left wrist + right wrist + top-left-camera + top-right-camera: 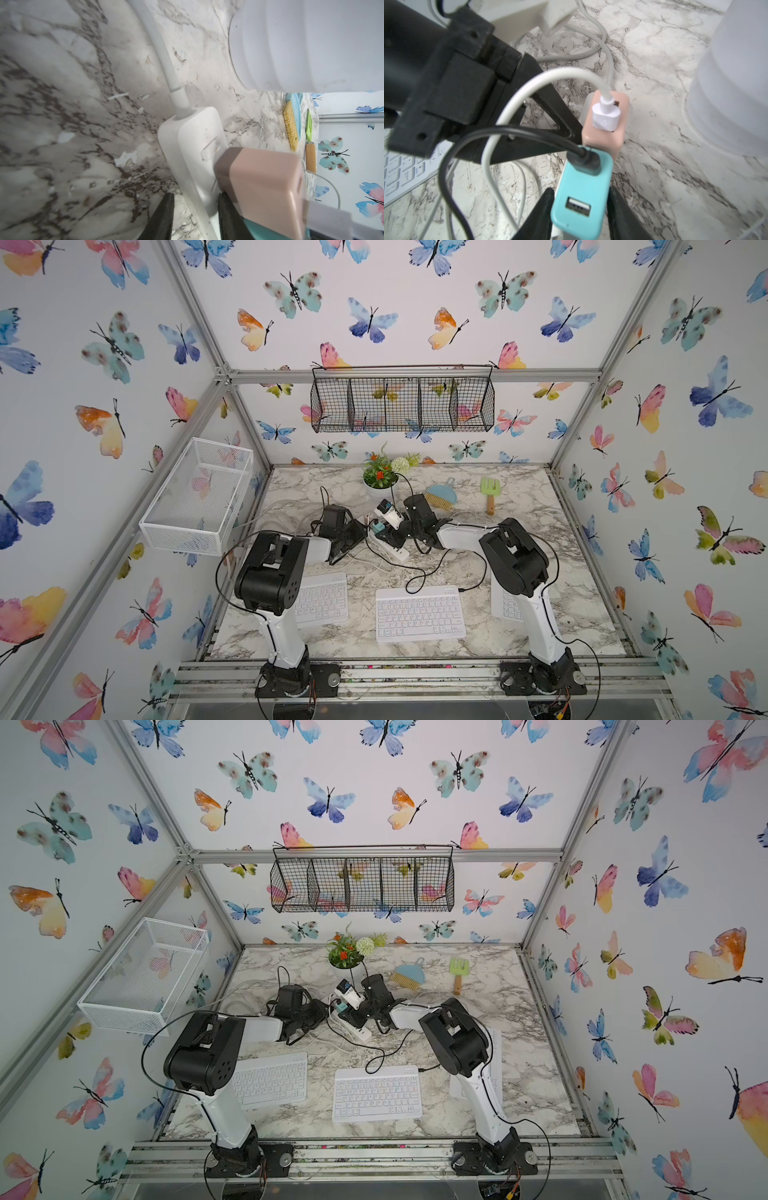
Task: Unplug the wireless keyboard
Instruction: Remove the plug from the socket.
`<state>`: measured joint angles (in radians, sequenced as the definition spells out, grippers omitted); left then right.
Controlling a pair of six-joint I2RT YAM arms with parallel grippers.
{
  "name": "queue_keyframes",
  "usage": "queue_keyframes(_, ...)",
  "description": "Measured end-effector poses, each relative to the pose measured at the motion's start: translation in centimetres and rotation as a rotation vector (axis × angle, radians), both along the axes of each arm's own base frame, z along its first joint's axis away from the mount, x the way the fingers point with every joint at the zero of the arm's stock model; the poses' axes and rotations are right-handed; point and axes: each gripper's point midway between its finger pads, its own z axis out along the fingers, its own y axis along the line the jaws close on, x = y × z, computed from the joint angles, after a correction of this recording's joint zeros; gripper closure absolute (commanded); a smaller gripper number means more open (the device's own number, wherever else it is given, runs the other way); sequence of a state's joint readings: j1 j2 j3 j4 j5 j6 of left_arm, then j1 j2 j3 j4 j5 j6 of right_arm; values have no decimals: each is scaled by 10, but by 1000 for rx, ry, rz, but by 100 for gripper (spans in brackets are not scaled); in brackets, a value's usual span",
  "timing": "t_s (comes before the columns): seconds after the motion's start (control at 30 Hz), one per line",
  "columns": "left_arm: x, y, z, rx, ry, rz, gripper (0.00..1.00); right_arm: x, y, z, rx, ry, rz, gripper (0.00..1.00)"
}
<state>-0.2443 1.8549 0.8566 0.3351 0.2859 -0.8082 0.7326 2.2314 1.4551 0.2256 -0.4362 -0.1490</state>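
Left wrist view, left gripper: fingers straddle the white power strip; one lies against it, a sliver of marble shows beside the other, so whether it clamps cannot be told.
Left keyboard: partly under the left arm.
Wireless keyboard: middle front of the table, well apart from both grippers; a black cable loops on the marble between it and the strip.
Pink charger: on the strip, white cable plugged in, just beside the teal one.
Teal charger: black plug seated in it, clear only in the right wrist view.
Right gripper: part open, fingers at the teal charger's two sides.
In the way: both cables arching over the chargers.
Right keyboard: mostly hidden by the right arm.
Far side: white pot, brush, rake.
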Motion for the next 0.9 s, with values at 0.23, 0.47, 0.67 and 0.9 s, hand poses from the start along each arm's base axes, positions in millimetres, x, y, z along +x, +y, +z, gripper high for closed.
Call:
queue_keyframes(0.23,1,0,-1,-3,0,4,63,5,3,-2,-6,0,-43,62)
queue_keyframes(0.47,4,-2,-3,8,-8,11,63,18,-2,-3,-26,-24,-141,76)
queue_keyframes(0.67,4,-2,-3,9,-10,12,63,15,-2,-3,-35,-93,-164,79)
queue_keyframes(0.9,4,-6,-3,8,-11,3,63,8,-6,-1,-48,-229,-166,81)
